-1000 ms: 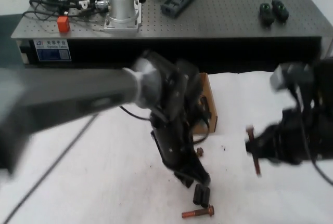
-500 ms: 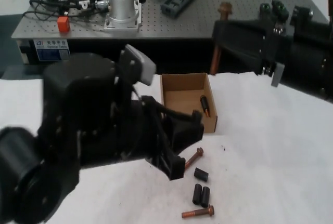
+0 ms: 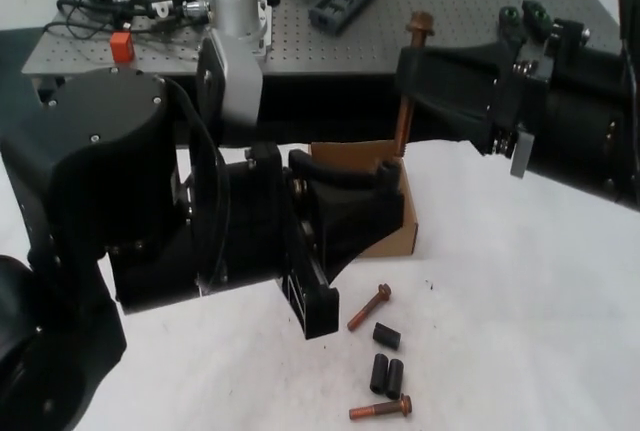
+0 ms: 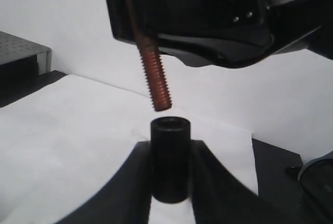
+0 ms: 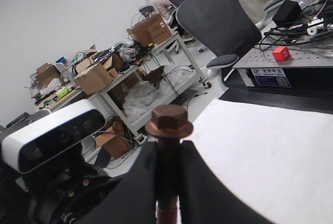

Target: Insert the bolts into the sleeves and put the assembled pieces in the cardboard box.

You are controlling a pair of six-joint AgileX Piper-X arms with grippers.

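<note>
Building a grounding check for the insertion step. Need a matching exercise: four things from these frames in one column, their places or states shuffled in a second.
Things
1. held bolt
2. held sleeve
3. box
4. loose bolts

Places or states
A. flat on the cloth beside three loose sleeves
B. between the left fingers
C. partly hidden behind the left arm
D. in the right fingers, tip just above the held sleeve

Pairs: 1-D, 2-B, 3-C, 4-A
</note>
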